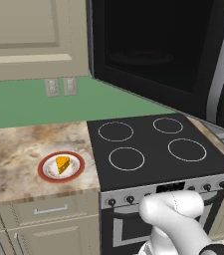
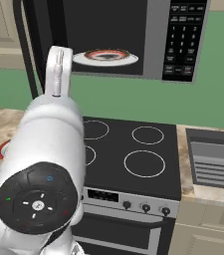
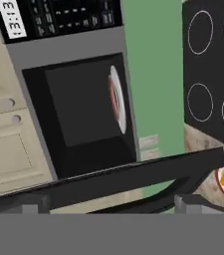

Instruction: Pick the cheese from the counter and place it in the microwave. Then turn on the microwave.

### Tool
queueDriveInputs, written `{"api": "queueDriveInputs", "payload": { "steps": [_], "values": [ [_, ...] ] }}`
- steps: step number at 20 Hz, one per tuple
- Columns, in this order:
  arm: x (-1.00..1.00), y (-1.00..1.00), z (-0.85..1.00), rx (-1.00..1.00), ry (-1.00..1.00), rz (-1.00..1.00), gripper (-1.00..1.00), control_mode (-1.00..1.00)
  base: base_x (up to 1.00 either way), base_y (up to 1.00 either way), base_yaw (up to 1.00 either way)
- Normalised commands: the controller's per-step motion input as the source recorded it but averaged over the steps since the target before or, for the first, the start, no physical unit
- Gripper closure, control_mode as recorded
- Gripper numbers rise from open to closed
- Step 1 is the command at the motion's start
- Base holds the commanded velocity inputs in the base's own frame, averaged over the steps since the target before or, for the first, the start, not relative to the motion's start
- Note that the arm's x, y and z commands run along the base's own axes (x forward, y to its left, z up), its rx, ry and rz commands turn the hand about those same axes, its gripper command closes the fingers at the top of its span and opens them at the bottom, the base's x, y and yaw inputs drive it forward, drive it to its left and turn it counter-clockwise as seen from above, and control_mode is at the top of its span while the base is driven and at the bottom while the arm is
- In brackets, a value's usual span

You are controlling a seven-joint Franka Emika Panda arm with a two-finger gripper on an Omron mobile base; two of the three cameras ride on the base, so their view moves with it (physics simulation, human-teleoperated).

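A black glass stovetop (image 1: 156, 149) with four white ring marks sits on a stove with a row of dark knobs (image 1: 129, 199) along its front. A red-rimmed white plate (image 1: 61, 167) lies left of it. Two wall outlets (image 1: 60, 86) sit on the green wall (image 1: 29, 102), under beige cabinets (image 1: 29, 35). A steel sink (image 2: 214, 159) lies to the right.

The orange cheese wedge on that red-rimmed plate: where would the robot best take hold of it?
Probably from above, closing the gripper across the two straight flanks of the small orange-yellow cheese wedge. It lies flat on the round white red-rimmed plate on the marbled counter, so the raised rim hinders a sideways approach, and the slanted sides offer opposing faces near its wider end.
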Motion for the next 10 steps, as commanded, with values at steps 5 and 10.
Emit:
{"api": "queueDriveInputs", "payload": {
  "steps": [5,10],
  "values": [
    [0.31,-0.09,-0.16,0.51,-0.16,0.20,-1.00,-1.00,0.00,0.00,0.00],
    [0.37,-0.03,-0.23,0.31,-0.15,0.22,-1.00,-1.00,0.00,0.00,0.00]
  ]
}}
